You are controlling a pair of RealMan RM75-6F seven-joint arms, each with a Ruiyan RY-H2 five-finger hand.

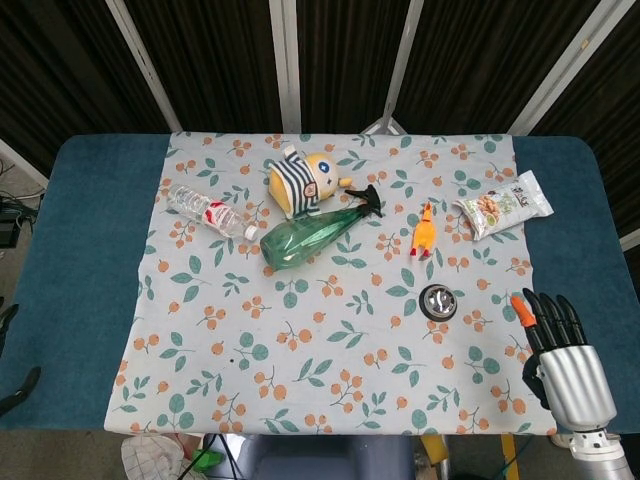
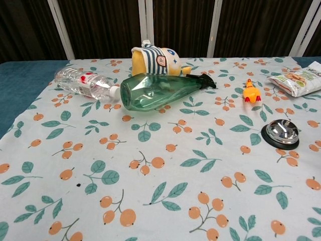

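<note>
The right hand (image 1: 565, 345) hovers at the cloth's near right corner, fingers spread and holding nothing. The bell (image 1: 438, 299) sits on the cloth (image 1: 300, 350) to its left, apart from it. Beyond lie a toy chicken (image 1: 424, 232), snack bag (image 1: 503, 206), spray bottle (image 1: 315, 235), plush (image 1: 303, 181) and water bottle (image 1: 208, 211). Only a sliver of the left hand (image 1: 15, 385) shows; I cannot tell its state.

1. We count one green spray bottle (image 1: 318, 238), lying on its side.
2. One clear water bottle (image 1: 208, 212), also lying down.
3. One striped plush toy (image 1: 303, 181).
4. One small rubber chicken (image 1: 425, 231).
5. One snack packet (image 1: 503, 205).
6. One metal call bell (image 1: 438, 300).
7. One floral tablecloth (image 1: 330, 380).
8. One robot hand (image 1: 563, 356) fully in view, the right one.
</note>
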